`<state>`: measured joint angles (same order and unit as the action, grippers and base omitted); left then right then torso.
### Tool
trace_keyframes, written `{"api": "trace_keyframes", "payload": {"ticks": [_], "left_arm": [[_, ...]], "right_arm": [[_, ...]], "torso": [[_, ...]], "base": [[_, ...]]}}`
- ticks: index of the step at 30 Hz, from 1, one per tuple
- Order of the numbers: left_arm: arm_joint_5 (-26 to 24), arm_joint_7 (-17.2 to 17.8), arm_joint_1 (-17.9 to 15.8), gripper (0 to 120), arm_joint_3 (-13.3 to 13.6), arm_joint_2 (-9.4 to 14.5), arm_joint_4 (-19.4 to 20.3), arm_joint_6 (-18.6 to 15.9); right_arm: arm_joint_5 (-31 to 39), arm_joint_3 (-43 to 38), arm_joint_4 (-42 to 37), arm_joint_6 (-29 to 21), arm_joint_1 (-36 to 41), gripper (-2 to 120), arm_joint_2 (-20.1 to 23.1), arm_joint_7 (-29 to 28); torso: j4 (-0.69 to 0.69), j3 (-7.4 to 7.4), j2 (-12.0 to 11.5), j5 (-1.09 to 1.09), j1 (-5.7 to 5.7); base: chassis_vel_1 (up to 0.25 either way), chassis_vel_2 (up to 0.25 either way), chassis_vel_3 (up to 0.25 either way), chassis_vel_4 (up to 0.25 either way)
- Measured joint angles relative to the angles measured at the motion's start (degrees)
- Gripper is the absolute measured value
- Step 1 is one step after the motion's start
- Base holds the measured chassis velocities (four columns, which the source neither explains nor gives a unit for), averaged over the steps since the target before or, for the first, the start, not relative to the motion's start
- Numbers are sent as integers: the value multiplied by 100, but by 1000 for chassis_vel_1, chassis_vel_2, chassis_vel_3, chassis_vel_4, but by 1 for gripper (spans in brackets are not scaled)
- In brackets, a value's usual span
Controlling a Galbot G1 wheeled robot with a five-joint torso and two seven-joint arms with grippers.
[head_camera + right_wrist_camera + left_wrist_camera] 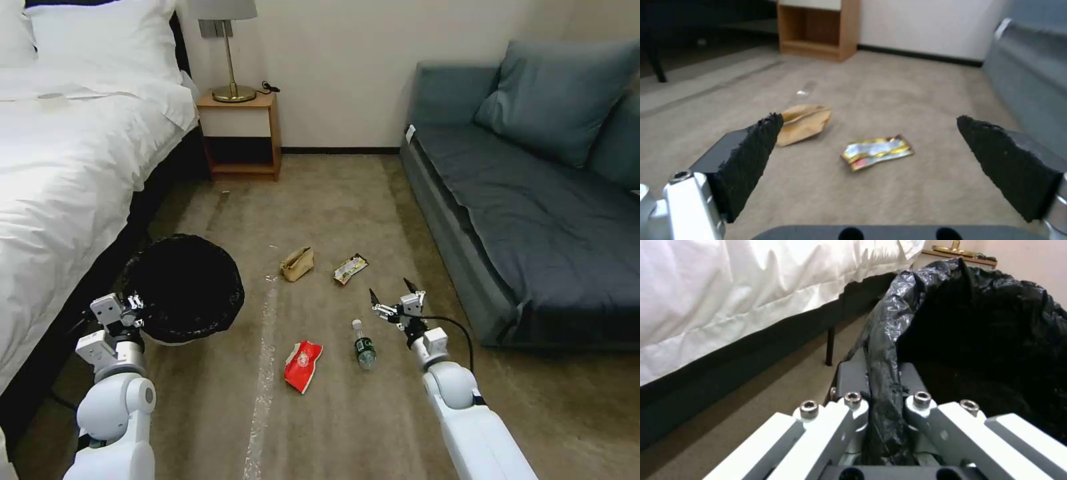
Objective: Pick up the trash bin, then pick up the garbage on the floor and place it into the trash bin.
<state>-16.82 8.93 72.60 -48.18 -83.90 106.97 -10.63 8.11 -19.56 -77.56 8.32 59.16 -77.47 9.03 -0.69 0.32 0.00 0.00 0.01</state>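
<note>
Gripping the black liner at the near rim of the trash bin [183, 287], the left gripper [131, 308] has its jaws clamped on that rim, bin beside the bed [60, 153]. Right gripper [395, 297] hangs over the carpet [320, 200] with jaws spread wide, holding nothing. On the floor lie the tan paper bag [297, 263], yellow-and-black wrapper [350, 268], clear bottle [363, 345] and red snack packet [302, 365]; the bottle lies just left of the right gripper.
</note>
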Motion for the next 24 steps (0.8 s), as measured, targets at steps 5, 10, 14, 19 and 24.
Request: {"api": "trace_keyframes", "payload": {"ticks": [5, 10, 14, 19, 24], "left_arm": [[89, -1, -29, 4, 0, -32, -71, 9], [154, -1, -52, 4, 36, -63, -107, 16], [224, -2, -59, 4, 70, -111, -115, 32], [307, -2, -52, 4, 84, -172, -119, 45], [386, 2, -31, 4, 94, -231, -79, 51]], "right_arm": [[181, 256, 444, -414, -225, 100, -30, 164], [264, 373, 807, -676, -344, 100, -36, 222], [374, 440, 1102, -1121, -476, 100, -26, 320], [554, 494, 1380, -1413, -602, 100, -27, 427], [536, 493, 1675, -1521, -670, 100, -51, 631]], "torso": [[0, 0, 0, 0, 0], [0, 0, 0, 1, 0], [-1, 0, 0, 0, 0], [0, 0, 0, 0, 0], [-1, 0, 0, 1, 0]], "base": [[0, 0, 0, 0], [0, 0, 0, 0], [0, 0, 0, 0], [0, 0, 0, 0], [0, 0, 0, 0]]}}
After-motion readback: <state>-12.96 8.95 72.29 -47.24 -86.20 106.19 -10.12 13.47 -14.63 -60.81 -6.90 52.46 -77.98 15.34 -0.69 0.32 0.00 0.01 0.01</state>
